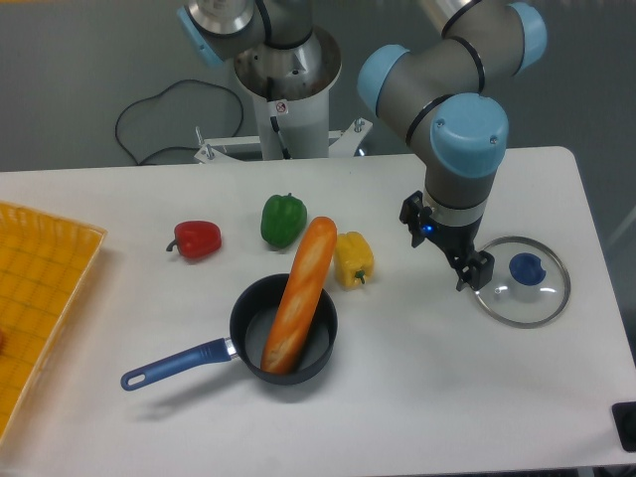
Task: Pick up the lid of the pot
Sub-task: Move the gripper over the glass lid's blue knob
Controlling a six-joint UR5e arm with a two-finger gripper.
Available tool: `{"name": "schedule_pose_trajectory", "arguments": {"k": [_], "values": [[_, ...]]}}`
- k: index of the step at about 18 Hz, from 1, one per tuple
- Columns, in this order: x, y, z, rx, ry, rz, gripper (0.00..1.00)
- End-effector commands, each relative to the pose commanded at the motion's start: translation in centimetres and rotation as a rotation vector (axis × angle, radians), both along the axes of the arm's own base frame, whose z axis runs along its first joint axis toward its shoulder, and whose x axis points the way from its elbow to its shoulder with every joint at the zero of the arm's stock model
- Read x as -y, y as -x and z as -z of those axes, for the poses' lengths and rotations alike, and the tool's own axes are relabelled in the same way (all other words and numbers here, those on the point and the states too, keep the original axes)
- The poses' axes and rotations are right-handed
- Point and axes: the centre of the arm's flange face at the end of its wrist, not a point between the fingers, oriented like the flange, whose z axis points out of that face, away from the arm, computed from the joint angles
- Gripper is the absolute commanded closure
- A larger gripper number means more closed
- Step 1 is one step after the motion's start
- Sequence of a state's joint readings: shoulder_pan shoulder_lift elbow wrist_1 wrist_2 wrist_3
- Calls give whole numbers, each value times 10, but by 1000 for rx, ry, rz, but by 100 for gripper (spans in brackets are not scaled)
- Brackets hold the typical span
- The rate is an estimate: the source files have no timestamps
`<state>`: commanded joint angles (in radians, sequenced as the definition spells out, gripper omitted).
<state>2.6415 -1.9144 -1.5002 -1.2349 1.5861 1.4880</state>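
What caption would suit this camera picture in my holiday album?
Open robot hand near a glass lid with a blue knob, while a long loaf leans out of a black pan.

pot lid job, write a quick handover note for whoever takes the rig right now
End effector: open, holding nothing, beside the lid in the camera view; height hard to judge.
Pot lid: on the table at the picture's right, blue knob up.
Pan: nearer the picture's left, with a long bread-like item leaning in it.
Done: no grasp yet.
Left: line up over the knob, close on it, lift the lid.
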Motion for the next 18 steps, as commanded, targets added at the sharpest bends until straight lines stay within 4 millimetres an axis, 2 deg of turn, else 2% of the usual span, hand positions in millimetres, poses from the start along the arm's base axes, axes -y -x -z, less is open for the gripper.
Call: {"name": "schedule_pose_trajectory", "arguments": {"k": [4,5,7,9,10,12,14,15,18], "values": [[1,-2,2,3,1,0,0],[1,-4,-3,-3,-3,2,0],[1,-9,6,7,15,-1,0],[8,-18,27,33,28,-11,0],[9,-20,28,31,26,-14,0],[26,-12,37,40,31,-43,0],[37,-16,51,63,40,-71,0],[43,-15,51,58,33,-113,0],[77,15,50,42,17,-265,0]]}}
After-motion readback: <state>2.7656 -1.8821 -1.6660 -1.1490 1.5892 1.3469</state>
